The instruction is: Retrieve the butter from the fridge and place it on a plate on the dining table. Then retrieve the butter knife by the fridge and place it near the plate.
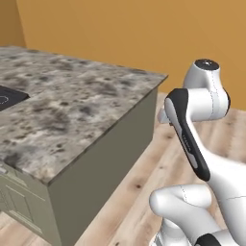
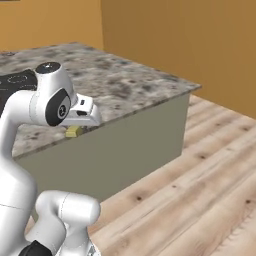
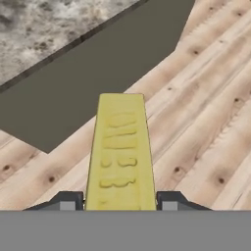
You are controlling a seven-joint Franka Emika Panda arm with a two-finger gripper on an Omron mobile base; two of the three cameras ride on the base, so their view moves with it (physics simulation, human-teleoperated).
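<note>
Item: butter (image 3: pixel 121 152), yellow stick with raised, unreadable embossed marks on its top face, clamped between the jaws at lower centre of the hand view, held over plank floor (image 3: pixel 206 122) beside the marbled bench (image 1: pixel 72 105) corner

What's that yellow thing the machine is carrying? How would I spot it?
Start at the big marbled kitchen counter, then follow the white arm beside its corner to the gripper. Between its two dark fingers sits the butter, a long yellow stick with raised markings, held over the wood floor.
</note>
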